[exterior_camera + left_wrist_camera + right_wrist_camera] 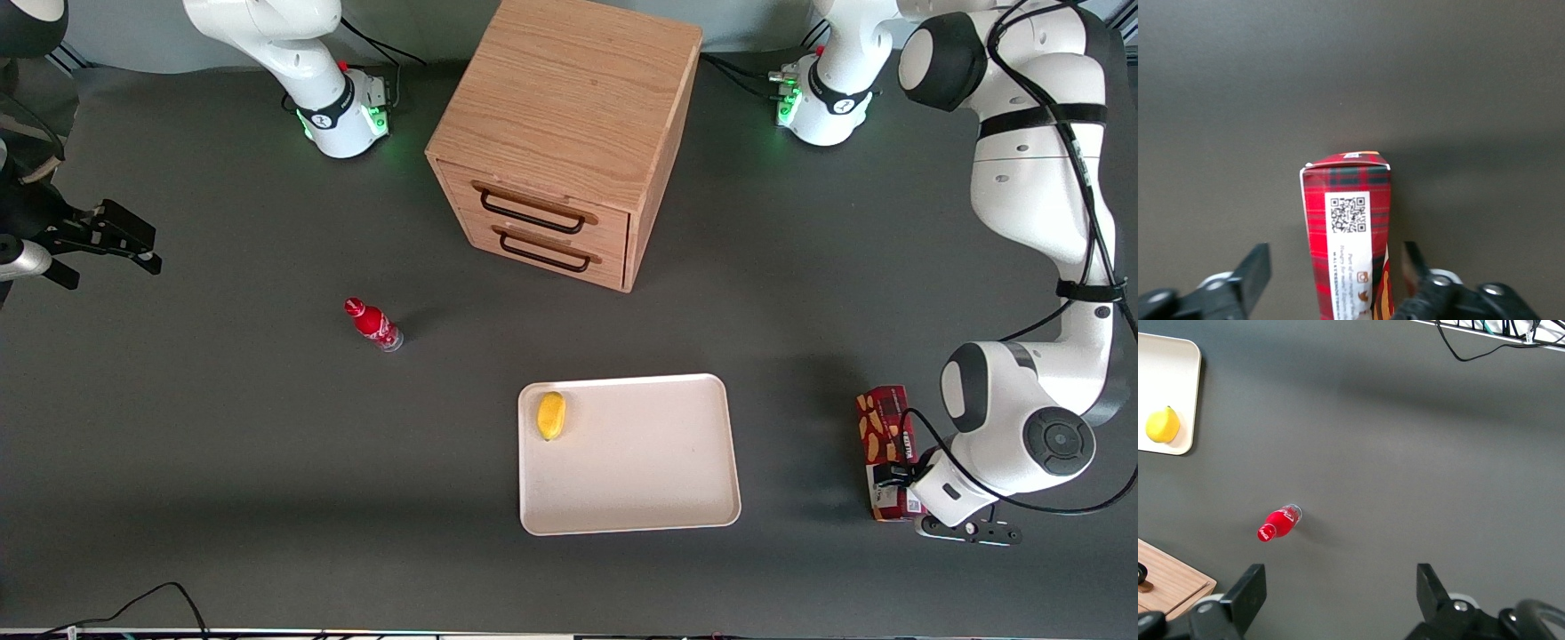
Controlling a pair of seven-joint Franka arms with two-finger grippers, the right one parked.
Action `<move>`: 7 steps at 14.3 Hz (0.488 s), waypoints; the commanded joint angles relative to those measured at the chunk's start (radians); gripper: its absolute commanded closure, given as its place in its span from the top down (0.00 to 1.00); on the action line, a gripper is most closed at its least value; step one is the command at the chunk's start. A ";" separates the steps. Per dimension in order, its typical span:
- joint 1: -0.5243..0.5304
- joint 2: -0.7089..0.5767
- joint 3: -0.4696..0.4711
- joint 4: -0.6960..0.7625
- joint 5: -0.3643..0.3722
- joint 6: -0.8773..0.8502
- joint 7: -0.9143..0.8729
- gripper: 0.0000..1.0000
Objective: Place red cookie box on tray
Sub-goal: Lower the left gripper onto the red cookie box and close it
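Here, gripper (1338,283) spread astride red cookie box (1348,233)

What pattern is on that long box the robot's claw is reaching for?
Red tartan with dark green lines on the red cookie box, clearest in the left wrist view; the open gripper straddles it.

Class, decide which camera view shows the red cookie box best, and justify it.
The left wrist view: the red cookie box is in it, tartan and QR label plain, between the open gripper fingers. The front view has it small, partly hidden by the arm. The right wrist view lacks it.
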 commanded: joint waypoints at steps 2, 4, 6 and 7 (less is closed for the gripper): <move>-0.009 -0.006 0.001 -0.012 0.018 0.014 -0.017 0.00; -0.012 -0.014 0.001 -0.007 0.020 0.007 -0.017 0.00; -0.012 -0.054 0.000 0.002 0.015 -0.016 -0.022 0.00; -0.005 -0.090 -0.005 0.010 0.005 -0.063 -0.020 0.00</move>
